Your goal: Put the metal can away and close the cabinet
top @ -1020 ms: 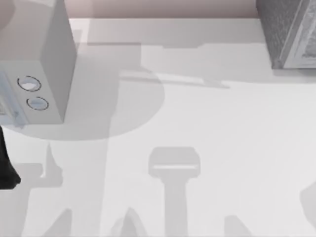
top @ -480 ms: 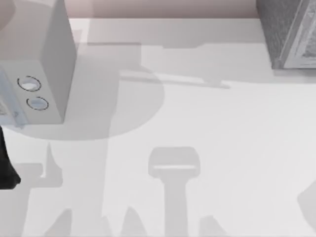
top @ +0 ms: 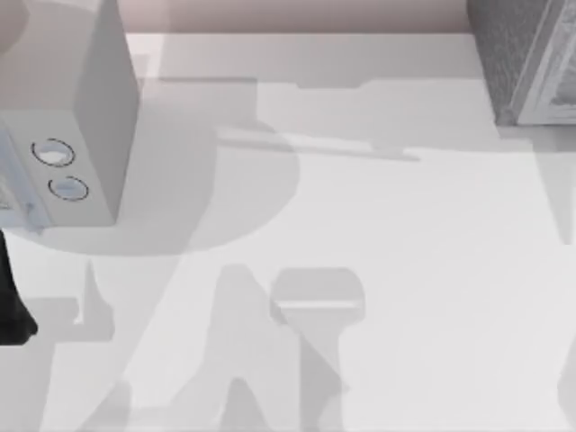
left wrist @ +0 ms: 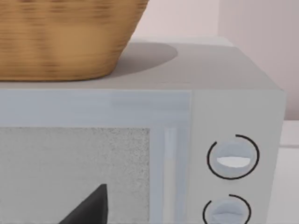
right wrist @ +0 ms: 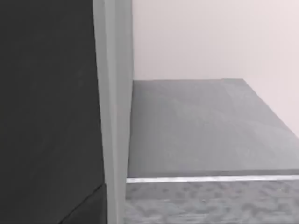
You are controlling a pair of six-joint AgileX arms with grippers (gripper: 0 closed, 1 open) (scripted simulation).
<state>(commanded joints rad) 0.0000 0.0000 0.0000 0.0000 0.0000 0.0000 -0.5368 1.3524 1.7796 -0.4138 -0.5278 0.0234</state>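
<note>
Cabinet: far right corner of the table. Microwave: far left, basket on top. My grippers' finger state: I cannot tell.

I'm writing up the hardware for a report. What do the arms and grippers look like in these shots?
Little of them shows. At the top view's left edge, the left arm is a smooth, matte black shape with a rounded end, without visible cables or markings. A black wedge-shaped part sits low in the left wrist view, and a similar dark corner in the right wrist view. The fingers cannot be made out.
</note>
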